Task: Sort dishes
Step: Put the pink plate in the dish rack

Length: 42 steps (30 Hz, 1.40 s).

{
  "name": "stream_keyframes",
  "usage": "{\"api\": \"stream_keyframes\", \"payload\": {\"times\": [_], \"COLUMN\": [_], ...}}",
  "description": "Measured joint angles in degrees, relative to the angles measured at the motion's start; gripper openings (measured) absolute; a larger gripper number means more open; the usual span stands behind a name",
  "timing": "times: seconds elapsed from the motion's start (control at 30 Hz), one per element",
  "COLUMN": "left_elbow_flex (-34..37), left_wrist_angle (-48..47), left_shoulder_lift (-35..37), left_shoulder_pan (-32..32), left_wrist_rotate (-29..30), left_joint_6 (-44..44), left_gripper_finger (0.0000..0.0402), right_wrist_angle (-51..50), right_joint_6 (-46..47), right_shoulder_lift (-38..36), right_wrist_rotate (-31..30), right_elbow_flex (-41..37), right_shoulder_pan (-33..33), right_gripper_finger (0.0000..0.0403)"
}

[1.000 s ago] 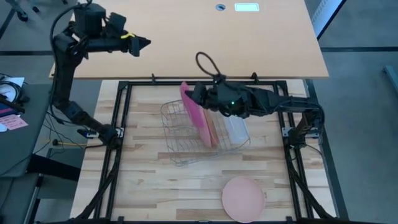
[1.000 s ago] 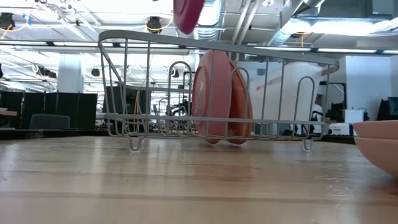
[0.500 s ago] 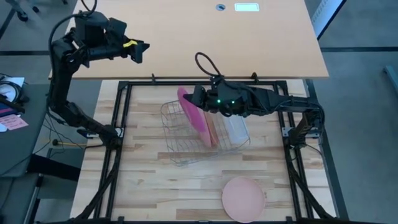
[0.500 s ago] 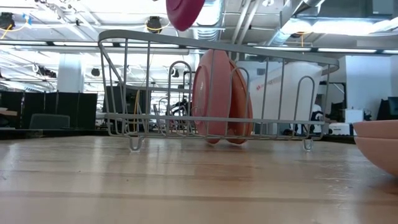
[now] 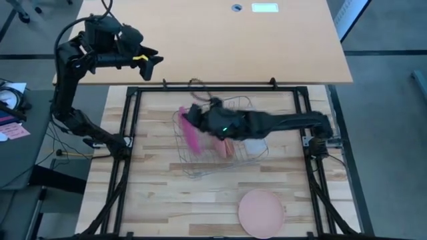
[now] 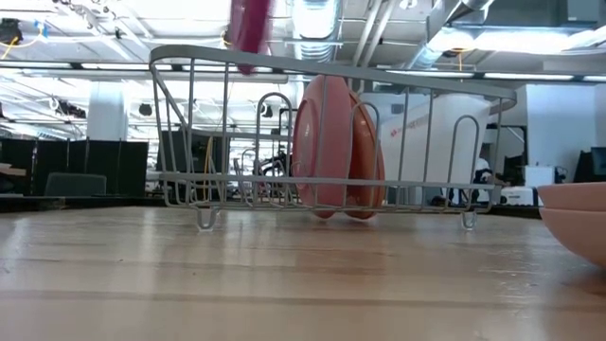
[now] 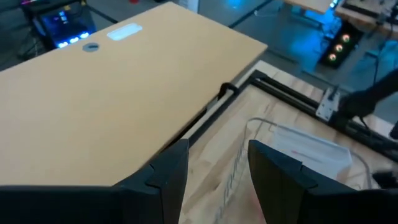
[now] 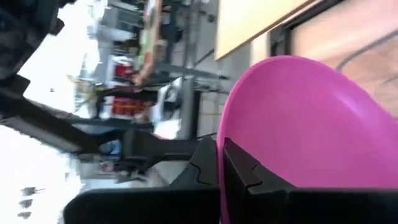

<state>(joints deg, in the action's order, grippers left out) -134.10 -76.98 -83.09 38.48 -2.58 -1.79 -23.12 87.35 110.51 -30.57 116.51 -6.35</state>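
right gripper [image 8: 219, 163]: clamped on the rim of the magenta plate [image 5: 189, 130] — fingers pinched together on its edge, plate held on edge, over the far-left part of the wire rack [image 5: 185, 155]
magenta plate: in the air, its lower edge about level with the rack's top rail in the low view; not seated in a slot yet as far as I can tell
left gripper [image 5: 155, 60]: fingers apart, holding nothing — parked high, well off to the left of the right gripper, over the tan desk [image 5: 267, 47] behind the work table
plates in rack: two salmon-orange plates [image 6: 327, 147] standing on edge side by side in the rack, just to the right of the held plate and below it
loose plate: one pale pink plate [image 5: 261, 212] flat on the table [image 5: 153, 193], well apart from the right gripper, toward the front edge, outside the rack
tub [image 5: 253, 143]: clear tub at the rack's right end, mostly under the right arm
done so far: two plates racked, judging by how they stand
in hand: third plate being lined up with a slot left of the salmon pair — my guess
left to do: lower and release the magenta plate, then fetch the pink plate from the table
risk: plate edge could catch the top rail on the way down
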Motion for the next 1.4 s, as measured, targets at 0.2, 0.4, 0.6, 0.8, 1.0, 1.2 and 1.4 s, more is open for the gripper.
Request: {"api": "stream_keyframes", "payload": {"times": [0.2,0.4,0.6,0.8,1.0,1.2,1.4], "left_elbow_flex": [0.0,0.0,0.0,0.0,0.0,0.0,0.0], "left_wrist_angle": [-0.2,-2.2,-3.6,-3.4,-3.4,-4.2,-5.0], "left_shoulder_lift": [-0.2,-0.2,-0.1,-0.1,-0.2,-0.2,-0.2], "left_shoulder_pan": [0.0,0.0,0.0,0.0,0.0,0.0,0.0], "left_wrist_rotate": [-5.8,-7.4,-7.4,-7.2,-4.7,-2.3,-1.6], "left_joint_6": [2.8,5.7,4.9,1.8,1.0,0.3,1.0], "left_gripper_finger": [0.0162,0.0162,0.0162,0.0162,0.0162,0.0162,0.0162], "right_wrist_angle": [-0.2,-6.6,-14.7,-19.1,-20.4,-24.1,-22.3], "right_joint_6": [6.1,7.8,7.3,7.3,6.6,-3.4,-11.4], "right_shoulder_lift": [5.2,4.7,2.9,2.5,2.5,0.4,-3.4], "right_wrist_rotate": [-2.4,-2.6,-2.4,-0.6,3.2,9.8,15.4], "right_elbow_flex": [-0.1,0.0,0.0,0.0,0.0,0.0,0.0], "right_shoulder_pan": [-1.1,-0.7,0.6,2.1,3.2,4.4,7.0], "right_gripper_finger": [0.0000,0.0000,0.0001,0.0001,0.0001,0.0001,0.0000]}}
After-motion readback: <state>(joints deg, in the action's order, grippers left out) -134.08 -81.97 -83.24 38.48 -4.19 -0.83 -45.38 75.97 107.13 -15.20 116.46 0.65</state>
